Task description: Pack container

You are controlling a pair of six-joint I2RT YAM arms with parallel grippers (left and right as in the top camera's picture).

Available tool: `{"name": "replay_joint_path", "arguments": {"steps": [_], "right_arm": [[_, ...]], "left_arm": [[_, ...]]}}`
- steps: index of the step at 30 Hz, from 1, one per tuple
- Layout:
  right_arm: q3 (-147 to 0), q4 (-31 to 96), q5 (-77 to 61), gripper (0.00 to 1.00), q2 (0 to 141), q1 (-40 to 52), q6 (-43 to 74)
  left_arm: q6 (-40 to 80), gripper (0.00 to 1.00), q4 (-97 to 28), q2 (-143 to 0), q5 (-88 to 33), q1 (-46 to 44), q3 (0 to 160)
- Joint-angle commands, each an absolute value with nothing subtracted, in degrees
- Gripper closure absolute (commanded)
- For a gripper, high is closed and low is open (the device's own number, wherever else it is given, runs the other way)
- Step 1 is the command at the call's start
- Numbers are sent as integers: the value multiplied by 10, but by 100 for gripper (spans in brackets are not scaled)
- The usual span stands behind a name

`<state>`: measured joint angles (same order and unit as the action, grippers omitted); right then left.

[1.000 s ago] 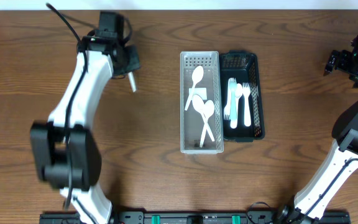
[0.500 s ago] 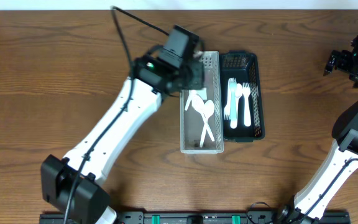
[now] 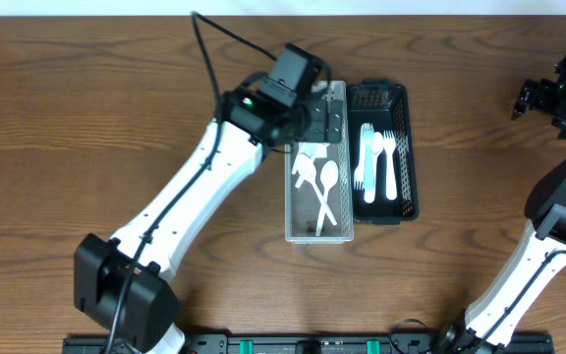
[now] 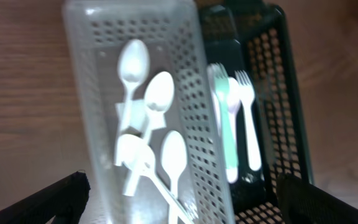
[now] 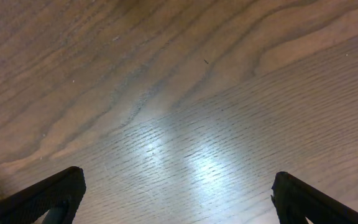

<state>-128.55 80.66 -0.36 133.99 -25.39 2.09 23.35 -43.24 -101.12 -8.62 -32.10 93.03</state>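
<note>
Left pincer (image 4: 182,193) has swung over the clear tray (image 4: 194,106), spread wide above spoons (image 4: 157,93); black basket (image 4: 286,93) alongside; right pincer (image 5: 179,193) gapes over desk (image 5: 179,93).

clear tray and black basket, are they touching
Touching. The overhead view shows the clear tray and black basket side by side with their long walls flush and no gap between them. The left wrist view shows the same.

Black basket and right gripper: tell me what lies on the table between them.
Nothing. The overhead view shows only bare table between the black basket and the right gripper.
</note>
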Motion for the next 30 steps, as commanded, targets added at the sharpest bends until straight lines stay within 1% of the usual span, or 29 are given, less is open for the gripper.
{"name": "replay_joint_path", "arguments": {"steps": [1,4,7,11,15,20,22,27,30], "right_arm": [[-1285,805,-3,1,1335,-255,19],[-1285,805,-3,1,1335,-255,19],[-1285,805,-3,1,1335,-255,19],[-1285,805,-3,1,1335,-255,19],[-1285,805,-2,1,1335,-255,19],[-1285,805,-3,1,1335,-255,19],[-1285,805,-3,1,1335,-255,19],[-1285,805,-3,1,1335,-255,19],[-1285,805,-3,1,1335,-255,19]], "left_arm": [[221,2,-432,-1000,-81,-287,928],[211,2,-445,-974,-82,-259,928],[127,2,-450,-925,-79,-243,928],[100,2,-489,-848,-9,-240,928],[104,2,-564,-775,7,-240,927],[158,2,-667,-675,5,-254,927],[159,2,-689,-637,5,-266,927],[213,2,-746,-548,5,-283,927],[213,2,-772,-517,5,-283,927]]}}
